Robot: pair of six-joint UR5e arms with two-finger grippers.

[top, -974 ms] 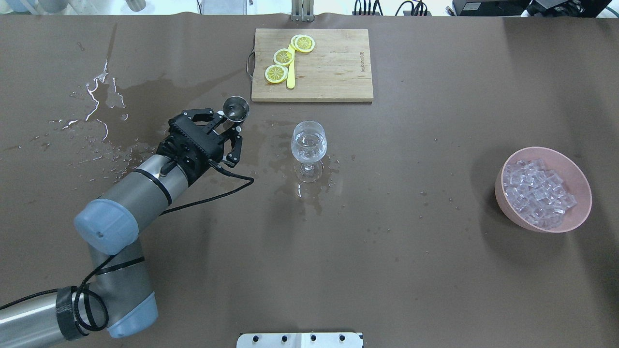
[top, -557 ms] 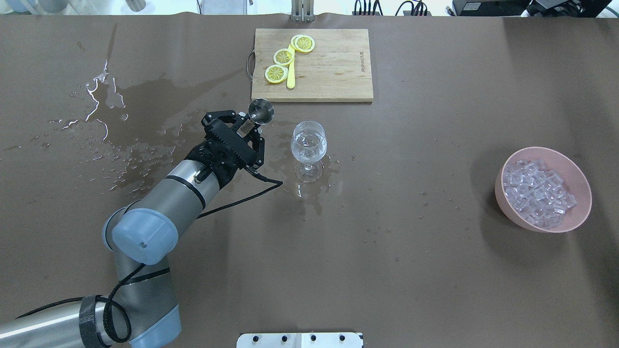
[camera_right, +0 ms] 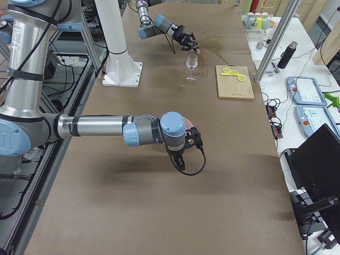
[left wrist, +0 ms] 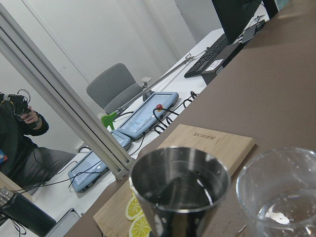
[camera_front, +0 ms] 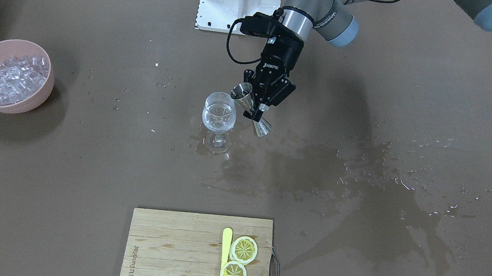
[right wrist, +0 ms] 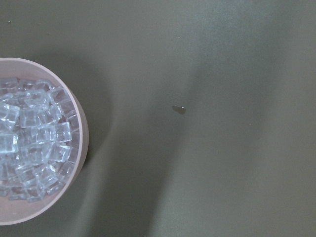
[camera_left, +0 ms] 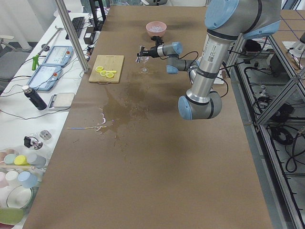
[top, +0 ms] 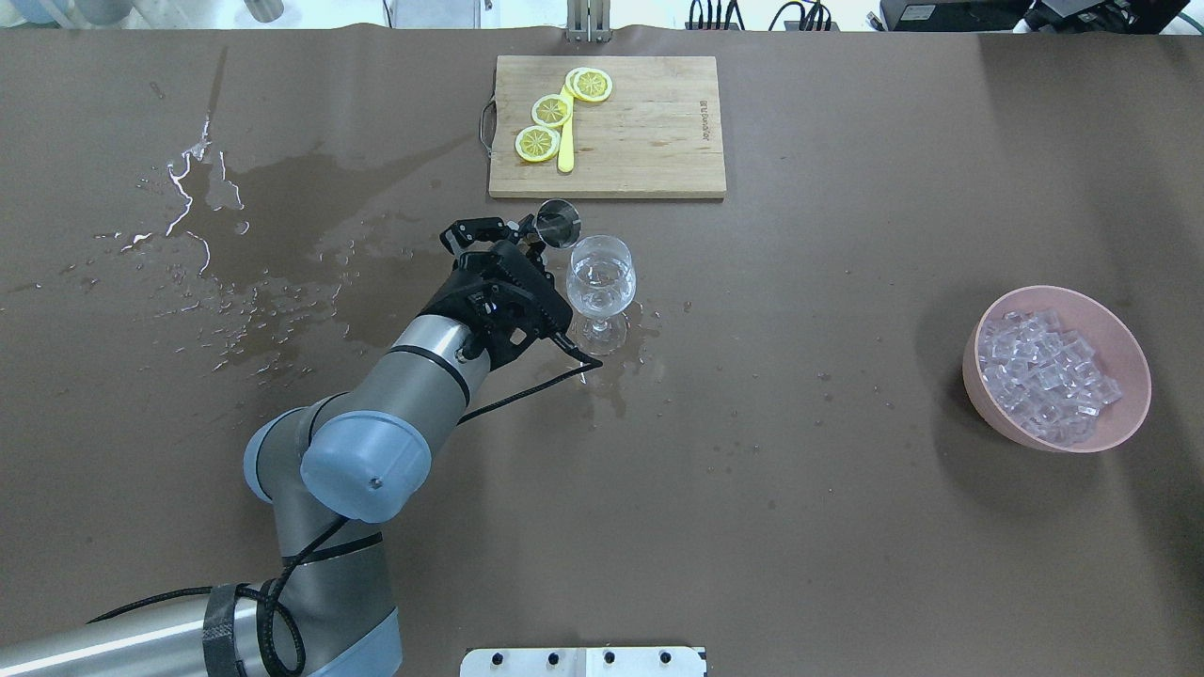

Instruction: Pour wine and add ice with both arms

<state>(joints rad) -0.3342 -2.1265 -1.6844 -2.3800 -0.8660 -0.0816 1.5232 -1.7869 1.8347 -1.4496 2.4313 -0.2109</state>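
Your left gripper point(camera_front: 257, 109) clamped on jigger point(camera_front: 242, 93) beside wine glass point(camera_front: 219, 107); wine point(camera_front: 218, 120) seemingly part-poured; ice point(camera_front: 12, 74) not yet added, all in bowl point(camera_front: 17, 106); right gripper point(camera_right: 183, 154) grip: open, empty

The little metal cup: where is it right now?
In the overhead view the metal cup is held by the left end effector, just left of the wine glass and near the cutting board.

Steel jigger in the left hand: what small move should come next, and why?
Probably tip the double-ended steel jigger a little further toward the clear stemmed wine glass. The left hand grips the jigger's waist. Its upper mouth sits just beside the glass's rim and leans that way, but no stream is visible, so the pour looks not yet begun.
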